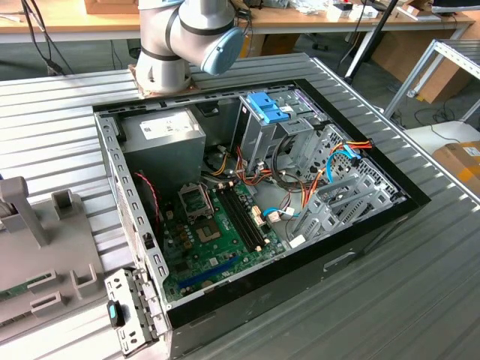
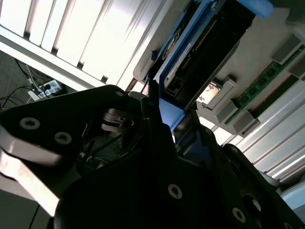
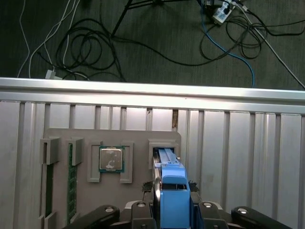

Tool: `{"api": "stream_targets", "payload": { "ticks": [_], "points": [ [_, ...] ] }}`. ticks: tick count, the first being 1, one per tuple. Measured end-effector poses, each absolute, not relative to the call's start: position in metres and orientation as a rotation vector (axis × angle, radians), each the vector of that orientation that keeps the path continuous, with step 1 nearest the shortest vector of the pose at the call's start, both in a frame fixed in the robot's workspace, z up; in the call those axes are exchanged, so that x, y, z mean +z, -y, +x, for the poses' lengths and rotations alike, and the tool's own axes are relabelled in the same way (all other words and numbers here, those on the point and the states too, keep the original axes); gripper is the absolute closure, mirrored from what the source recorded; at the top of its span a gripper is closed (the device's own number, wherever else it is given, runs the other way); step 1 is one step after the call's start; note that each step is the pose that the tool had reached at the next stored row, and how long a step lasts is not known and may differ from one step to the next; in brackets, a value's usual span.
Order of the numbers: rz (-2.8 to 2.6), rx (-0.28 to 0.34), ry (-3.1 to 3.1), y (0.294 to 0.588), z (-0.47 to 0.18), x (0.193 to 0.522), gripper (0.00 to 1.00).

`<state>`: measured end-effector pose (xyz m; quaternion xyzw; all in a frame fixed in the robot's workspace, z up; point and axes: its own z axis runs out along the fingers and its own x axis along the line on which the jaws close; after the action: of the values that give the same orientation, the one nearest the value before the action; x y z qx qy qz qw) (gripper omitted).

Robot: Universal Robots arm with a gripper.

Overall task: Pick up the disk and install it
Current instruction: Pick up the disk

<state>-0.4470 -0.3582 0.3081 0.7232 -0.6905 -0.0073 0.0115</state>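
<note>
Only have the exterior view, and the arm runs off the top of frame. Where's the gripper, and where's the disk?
Observer: The gripper is down at the disk, which stands on edge in a slot of the grey holder tray.
Operator: Lifted out yet?
Observer: Doesn't look like it. In the first wrist view the disk's far end sits inside the slot's walls.
</note>
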Motion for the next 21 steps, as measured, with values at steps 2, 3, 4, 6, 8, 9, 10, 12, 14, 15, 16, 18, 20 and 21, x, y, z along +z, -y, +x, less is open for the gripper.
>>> {"api": "stream_targets", "payload": {
  "ticks": [2, 3, 4, 6, 8, 9, 10, 12, 14, 15, 16, 18, 20, 21],
  "points": [
    [2.256, -0.023, 2.153, 0.3582, -0.4470, 0.3081, 0.63],
    [2.256, -0.023, 2.153, 0.3582, -0.4470, 0.3081, 0.63],
    [2.256, -0.023, 2.153, 0.3582, -0.4470, 0.3081, 0.63],
    [2.256, -0.023, 2.153, 0.3582, -0.4470, 0.3081, 0.63],
    [2.256, -0.023, 2.153, 0.3582, -0.4470, 0.3080, 0.63],
    [2.256, -0.023, 2.153, 0.3582, -0.4470, 0.3080, 0.63],
    [2.256, -0.022, 2.154, 0.3582, -0.4470, 0.3084, 0.63],
    [2.256, -0.023, 2.153, 0.3582, -0.4470, 0.3102, 0.63],
    [2.256, -0.023, 2.153, 0.3582, -0.4470, 0.3135, 0.63],
    [2.255, -0.023, 2.154, 0.3582, -0.4470, 0.3134, 0.63],
    [2.255, -0.023, 2.154, 0.3582, -0.4470, 0.3134, 0.63],
    [2.257, -0.018, 2.156, 0.3582, -0.4470, 0.3132, 0.63],
    [2.258, -0.016, 2.157, 0.3582, -0.4469, 0.3132, 0.63],
    [2.258, -0.016, 2.157, 0.3582, -0.4470, 0.3133, 0.63]
  ]
}}
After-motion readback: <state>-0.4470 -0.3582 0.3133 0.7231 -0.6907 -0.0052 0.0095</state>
